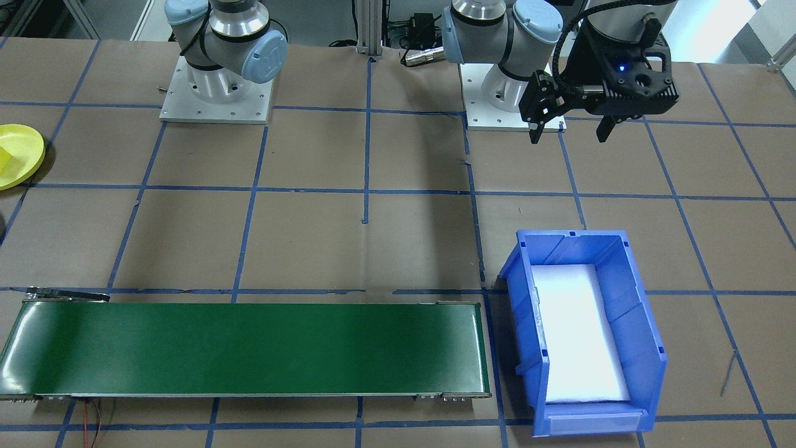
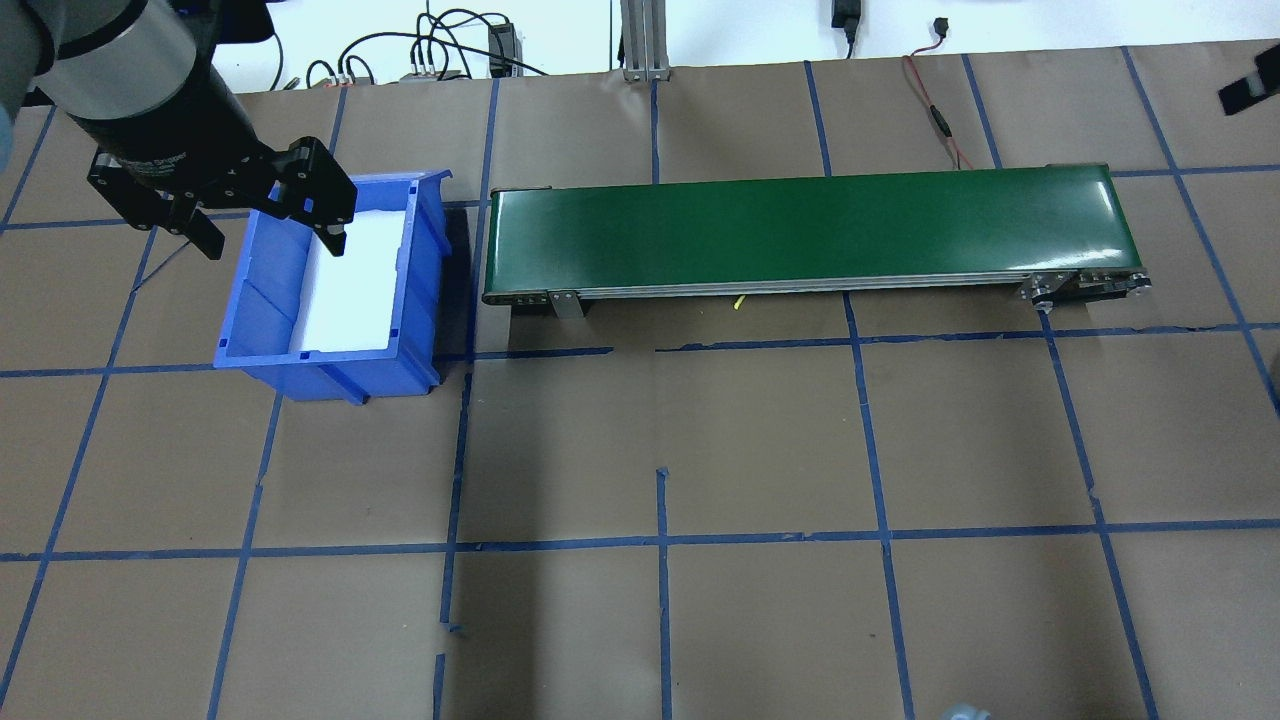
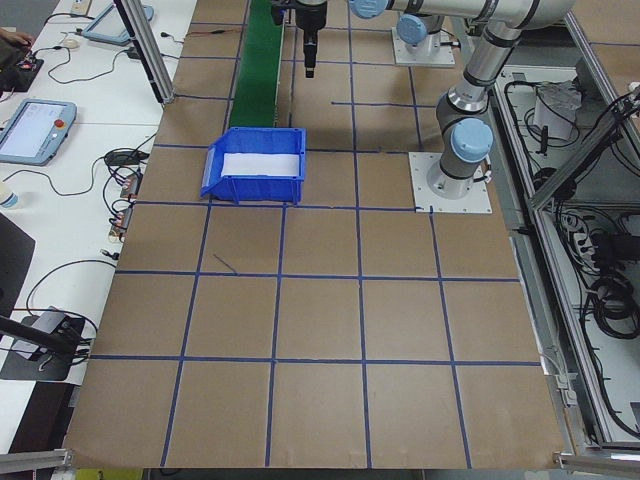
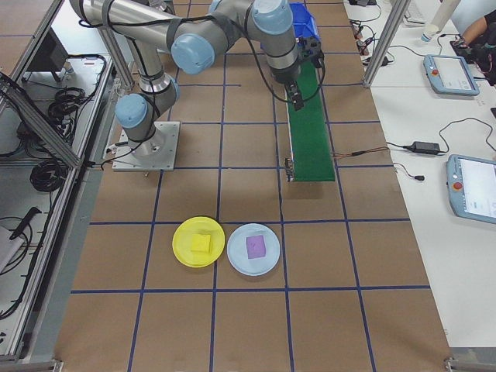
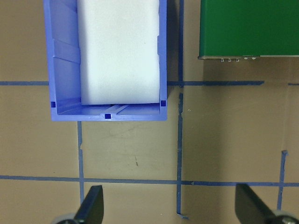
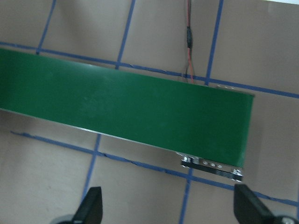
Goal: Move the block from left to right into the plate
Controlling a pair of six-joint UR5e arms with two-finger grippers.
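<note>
Yellow block point(image 4: 201, 242) is lying in the lime-yellow plate point(image 4: 183, 252) near the worktop's right end (task looking complete). Left tool point(image 2: 270, 222) is hovering spread, empty; right tool point(image 6: 167, 205) likewise over the conveyor point(image 6: 140, 112).
</note>
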